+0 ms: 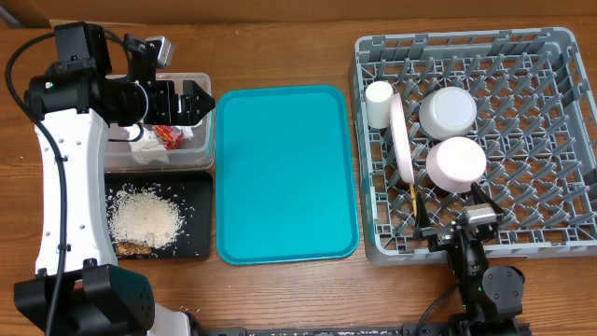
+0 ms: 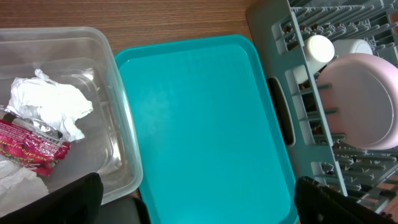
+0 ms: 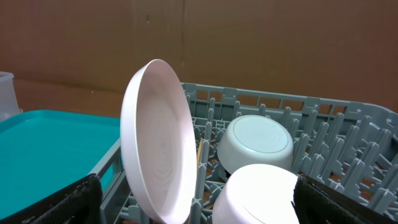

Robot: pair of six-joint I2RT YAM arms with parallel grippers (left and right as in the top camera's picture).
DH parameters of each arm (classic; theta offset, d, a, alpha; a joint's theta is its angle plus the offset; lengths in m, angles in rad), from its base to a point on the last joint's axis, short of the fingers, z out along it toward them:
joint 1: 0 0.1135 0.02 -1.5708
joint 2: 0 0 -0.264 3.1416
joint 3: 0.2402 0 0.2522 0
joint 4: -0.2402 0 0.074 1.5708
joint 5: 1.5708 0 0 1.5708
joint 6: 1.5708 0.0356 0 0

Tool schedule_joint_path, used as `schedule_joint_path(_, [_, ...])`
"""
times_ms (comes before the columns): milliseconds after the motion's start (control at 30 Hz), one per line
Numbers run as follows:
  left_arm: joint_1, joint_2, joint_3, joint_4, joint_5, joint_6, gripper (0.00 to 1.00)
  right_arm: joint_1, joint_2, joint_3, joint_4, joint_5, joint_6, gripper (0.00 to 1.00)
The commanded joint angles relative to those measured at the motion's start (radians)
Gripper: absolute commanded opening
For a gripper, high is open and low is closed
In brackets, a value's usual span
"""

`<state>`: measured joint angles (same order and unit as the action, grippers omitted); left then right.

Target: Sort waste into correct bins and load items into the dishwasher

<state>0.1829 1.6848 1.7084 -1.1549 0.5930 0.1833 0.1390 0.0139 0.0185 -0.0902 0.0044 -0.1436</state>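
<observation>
My left gripper (image 1: 200,102) hangs open and empty over the right end of the clear tub (image 1: 207,140), its fingers (image 2: 68,202) wide apart. The tub holds crumpled napkins (image 2: 50,102) and the red wrapper (image 2: 31,146). Rice (image 1: 145,219) and brown scraps (image 1: 133,248) lie in the black tray (image 1: 191,201). The grey dish rack (image 1: 550,140) carries the pink plate (image 1: 401,140) on edge, a white cup (image 1: 379,103), two upturned bowls (image 1: 450,110) (image 1: 455,163) and chopsticks (image 1: 412,201). At the rack's front edge my right gripper (image 1: 455,227) stands open, facing the plate (image 3: 158,143) and the near bowl (image 3: 258,193).
A teal serving tray (image 1: 284,173) lies bare between the bins and the rack. A brown cardboard wall (image 3: 249,43) rises behind the rack. The left arm's white body (image 1: 61,196) runs along the table's left side.
</observation>
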Motion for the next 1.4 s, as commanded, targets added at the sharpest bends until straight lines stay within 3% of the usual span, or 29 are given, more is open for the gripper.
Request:
schedule_joint_path(0, [-0.007, -0.008, 0.026, 0.0, -0.002, -0.007, 1.0, 0.006, -0.011, -0.011, 0.006, 0.001, -0.006, 1.0])
schedule_joint_path(1100, [-0.007, -0.008, 0.026, 0.0, -0.002, -0.007, 1.0, 0.006, -0.011, -0.011, 0.006, 0.001, -0.006, 1.0])
schedule_joint_path(1367, [-0.019, -0.104, 0.026, -0.052, -0.102, -0.004, 1.0, 0.006, -0.011, -0.011, 0.006, 0.001, -0.006, 1.0])
